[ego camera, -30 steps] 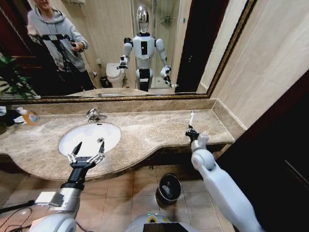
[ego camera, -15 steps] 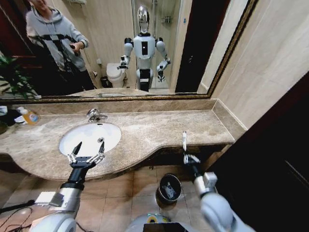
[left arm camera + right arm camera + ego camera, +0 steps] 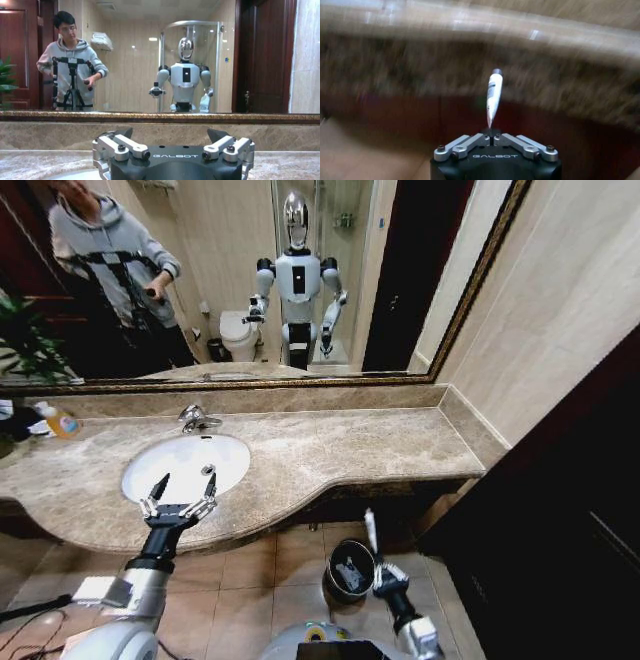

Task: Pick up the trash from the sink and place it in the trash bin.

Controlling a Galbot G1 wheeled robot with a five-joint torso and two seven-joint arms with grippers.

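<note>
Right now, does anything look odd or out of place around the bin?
Nothing stands out. The right end effector pinches a white tube upright beside the trash bin, which stands upright on the floor below the counter.

warm indoor light; right wrist view heavily motion-blurred.

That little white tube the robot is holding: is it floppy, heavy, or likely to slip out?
The white tube stands straight up from the right gripper, which pinches it by its flat end alone, so it is probably fairly stiff. It is thin, so likely light. The surface looks smooth and the hold is narrow, so it might slip or swing if jolted beside the trash bin.
</note>
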